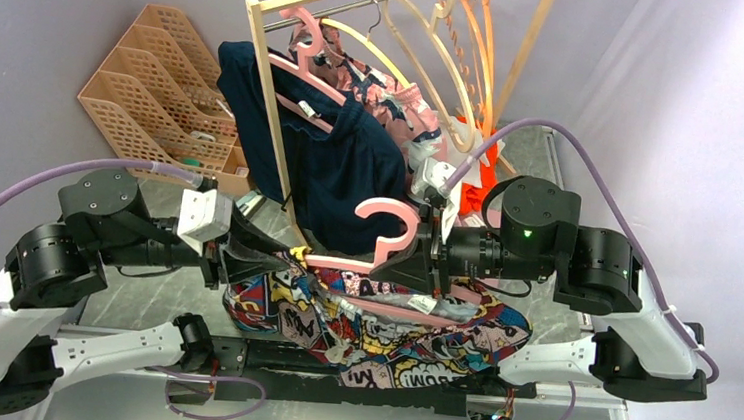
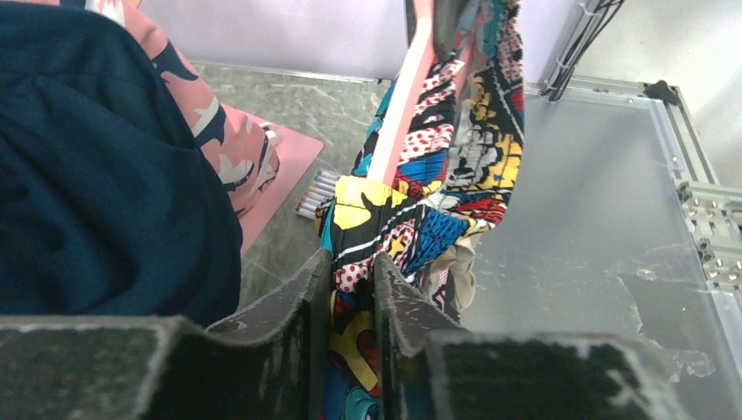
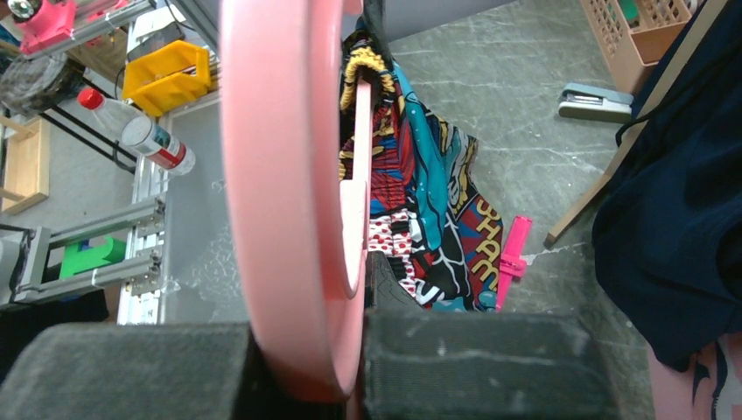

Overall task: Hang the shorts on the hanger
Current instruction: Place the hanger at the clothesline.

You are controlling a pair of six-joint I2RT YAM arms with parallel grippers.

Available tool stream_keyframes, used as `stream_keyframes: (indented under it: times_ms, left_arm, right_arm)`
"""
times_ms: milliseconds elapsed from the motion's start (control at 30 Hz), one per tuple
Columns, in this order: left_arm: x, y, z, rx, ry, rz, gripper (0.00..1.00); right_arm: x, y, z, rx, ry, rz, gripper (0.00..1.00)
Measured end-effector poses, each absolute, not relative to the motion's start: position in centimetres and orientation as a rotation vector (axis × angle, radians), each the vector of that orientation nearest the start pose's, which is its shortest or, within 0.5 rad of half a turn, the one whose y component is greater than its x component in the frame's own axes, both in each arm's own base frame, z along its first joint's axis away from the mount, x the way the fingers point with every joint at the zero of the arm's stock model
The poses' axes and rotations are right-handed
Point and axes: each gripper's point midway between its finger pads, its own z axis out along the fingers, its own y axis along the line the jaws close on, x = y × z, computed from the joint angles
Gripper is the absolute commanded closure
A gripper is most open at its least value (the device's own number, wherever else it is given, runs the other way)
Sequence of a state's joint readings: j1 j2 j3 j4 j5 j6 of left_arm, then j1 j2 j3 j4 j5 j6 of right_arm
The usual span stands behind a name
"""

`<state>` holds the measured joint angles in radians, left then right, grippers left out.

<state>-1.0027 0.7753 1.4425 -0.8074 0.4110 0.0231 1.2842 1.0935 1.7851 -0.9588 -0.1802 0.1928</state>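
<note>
Grey marble table (image 1: 140, 302) lies under the shorts (image 1: 388, 337), bunched near the front edge just below the hanger (image 1: 387, 219). The left gripper (image 2: 350, 267) pinches their fabric. The right gripper (image 3: 354, 341) clamps the hanger near its hook. Behind stands a wooden clothes rack (image 1: 267, 91).

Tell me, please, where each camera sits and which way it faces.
Top external: above and behind the bases, looking down on the table, clothes rack, left arm and right arm.
Left wrist: on the left arm, facing out past the left pincer, shut on the shorts.
Right wrist: on the right arm, facing out past the right pincer, clamping the hanger.
Shared: both wrist views show shorts, hanger and the navy garment.
</note>
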Motion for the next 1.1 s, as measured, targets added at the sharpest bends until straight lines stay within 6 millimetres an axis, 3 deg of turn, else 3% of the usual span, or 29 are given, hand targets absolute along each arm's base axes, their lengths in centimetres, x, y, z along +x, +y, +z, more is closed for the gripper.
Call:
stream_keyframes:
  times_ms: [100,167,233,367,500,600,700,767,867,967,1100]
  left_arm:
    - [5.5,-21.5,42.5,1.158,1.390,-1.065,0.79]
    - [5.4,-21.3,42.7,1.154,1.383,-1.066,0.72]
    - [5.3,-21.1,42.8,1.145,1.380,-1.065,0.44]
    - [5.2,-20.4,43.0,1.115,1.378,-1.059,0.01]
    - [5.1,-19.7,44.2,1.077,1.354,-1.054,0.01]
    - [4.9,-18.5,47.1,1.016,1.273,-1.043,0.01]
    - [4.1,-15.9,51.8,0.915,1.121,-1.029,0.01]
    - [2.7,-12.8,56.3,0.816,0.959,-1.020,0.01]
    - [0.4,-8.3,60.8,0.702,0.770,-1.011,0.01]
    - [-1.8,-3.9,64.2,0.603,0.621,-0.995,0.00]
    - [-2.7,-1.5,65.8,0.544,0.567,-0.983,0.00]
  right_arm:
    - [4.0,27.3,44.7,-1.161,1.638,1.163,1.00]
    - [3.9,27.3,44.7,-1.161,1.636,1.163,1.00]
    - [3.9,27.3,44.8,-1.162,1.632,1.166,1.00]
    - [3.9,26.9,45.1,-1.154,1.621,1.167,1.00]
    - [3.6,26.3,47.0,-1.138,1.577,1.192,1.00]
    - [3.0,25.9,50.1,-1.124,1.500,1.243,1.00]
    - [1.7,25.6,55.1,-1.117,1.366,1.333,1.00]
    - [0.3,25.1,59.0,-1.122,1.221,1.419,1.00]
    - [-1.6,23.6,63.0,-1.127,1.032,1.506,1.00]
    - [-2.5,22.2,64.1,-1.131,0.950,1.518,1.00]
    - [-1.2,21.6,63.5,-1.091,0.990,1.436,1.00]
